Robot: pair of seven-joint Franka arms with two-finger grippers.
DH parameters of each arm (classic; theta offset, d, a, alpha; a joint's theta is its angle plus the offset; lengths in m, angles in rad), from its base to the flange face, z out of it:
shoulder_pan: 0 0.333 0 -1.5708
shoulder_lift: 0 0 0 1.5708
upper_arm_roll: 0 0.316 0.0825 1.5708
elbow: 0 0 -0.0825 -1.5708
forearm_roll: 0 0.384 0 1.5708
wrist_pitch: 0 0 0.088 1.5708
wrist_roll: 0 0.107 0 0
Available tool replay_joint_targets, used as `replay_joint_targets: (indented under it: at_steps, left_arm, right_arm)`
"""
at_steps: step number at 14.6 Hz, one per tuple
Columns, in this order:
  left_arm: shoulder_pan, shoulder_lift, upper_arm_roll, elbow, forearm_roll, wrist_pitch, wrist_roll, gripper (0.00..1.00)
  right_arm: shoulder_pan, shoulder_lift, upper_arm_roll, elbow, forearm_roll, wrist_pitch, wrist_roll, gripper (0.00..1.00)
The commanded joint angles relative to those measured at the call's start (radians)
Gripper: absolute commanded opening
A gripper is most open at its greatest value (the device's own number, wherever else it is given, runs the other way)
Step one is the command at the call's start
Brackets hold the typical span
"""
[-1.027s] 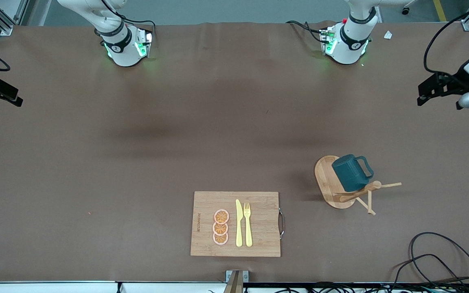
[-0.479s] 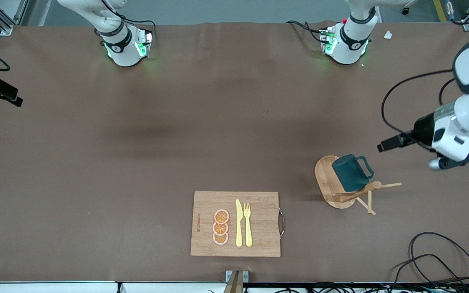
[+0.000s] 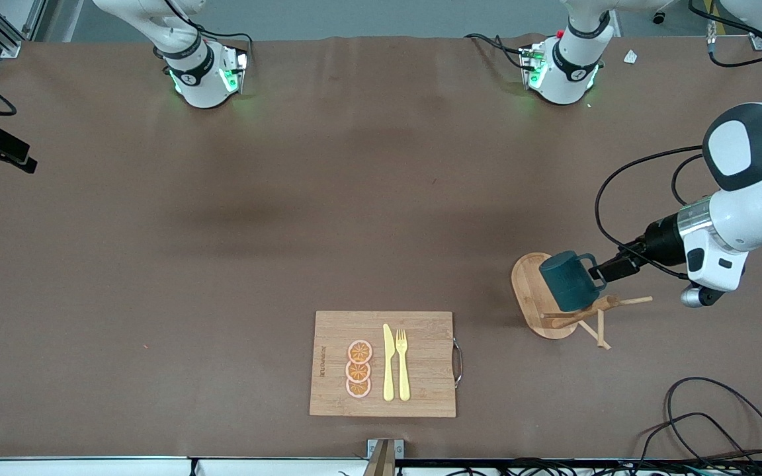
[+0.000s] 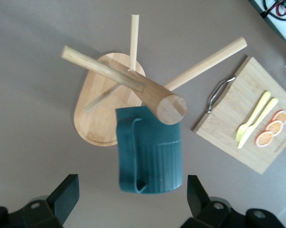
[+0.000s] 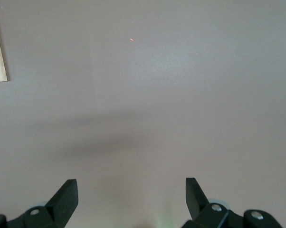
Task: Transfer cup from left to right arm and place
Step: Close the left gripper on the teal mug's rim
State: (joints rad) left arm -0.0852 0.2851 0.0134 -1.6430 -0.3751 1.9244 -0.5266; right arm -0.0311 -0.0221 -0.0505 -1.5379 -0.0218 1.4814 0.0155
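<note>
The cup [image 3: 567,280], dark teal with a loop handle, hangs tilted on a peg of a wooden rack [image 3: 534,299] toward the left arm's end of the table. In the left wrist view the cup [image 4: 150,149] sits under the thick peg [image 4: 157,97]. My left gripper [image 3: 600,270] is open near the cup's handle. The left gripper [image 4: 132,197] has its fingers [image 4: 67,197] above the cup, still short of it. My right gripper [image 3: 20,158] waits at the right arm's end of the table. The right gripper [image 5: 132,194] is open over bare table.
A wooden cutting board [image 3: 421,390] lies near the front camera, carrying a yellow knife [image 3: 388,363], a fork [image 3: 402,363] and three orange slices [image 3: 358,369]. Black cables [image 3: 718,416] loop at the corner near the left arm's end. Brown table surface surrounds the rack.
The left arm has swung in from the table's edge and come down toward the cup, its gripper now near the handle. The cup, rack and right arm have not moved.
</note>
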Motion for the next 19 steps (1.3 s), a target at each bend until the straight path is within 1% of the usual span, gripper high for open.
replay_joint_targets:
  at_steps: [1, 4, 9, 11, 17, 18, 19]
  left_arm:
    - [-0.008, 0.022, -0.003, -0.006, -0.025, 0.037, -0.018, 1.00]
    - [-0.015, 0.035, -0.007, -0.026, -0.025, 0.073, -0.018, 1.00]
    - [-0.013, 0.066, -0.023, -0.024, -0.030, 0.114, -0.013, 1.00]
    - [-0.015, 0.084, -0.029, -0.023, -0.067, 0.137, -0.007, 1.00]
    - [-0.015, 0.126, -0.035, -0.023, -0.068, 0.180, 0.002, 1.00]
    - [-0.015, 0.132, -0.036, -0.021, -0.070, 0.180, 0.002, 0.99]
    - [-0.015, 0.132, -0.038, -0.020, -0.070, 0.182, 0.002, 0.94]
  right_arm:
    - [-0.004, -0.024, 0.001, -0.019, 0.005, 0.000, 0.004, 1.00]
    - [-0.004, -0.024, 0.001, -0.019, 0.005, 0.000, 0.003, 1.00]
    - [-0.004, -0.024, 0.003, -0.019, 0.005, 0.000, 0.003, 1.00]
    - [-0.004, -0.024, 0.001, -0.019, 0.005, 0.000, 0.003, 1.00]
    - [-0.004, -0.024, 0.001, -0.019, 0.005, 0.000, 0.003, 1.00]
    - [-0.004, -0.024, 0.001, -0.019, 0.005, 0.000, 0.003, 1.00]
    - [-0.004, -0.024, 0.001, -0.019, 0.005, 0.000, 0.003, 1.00]
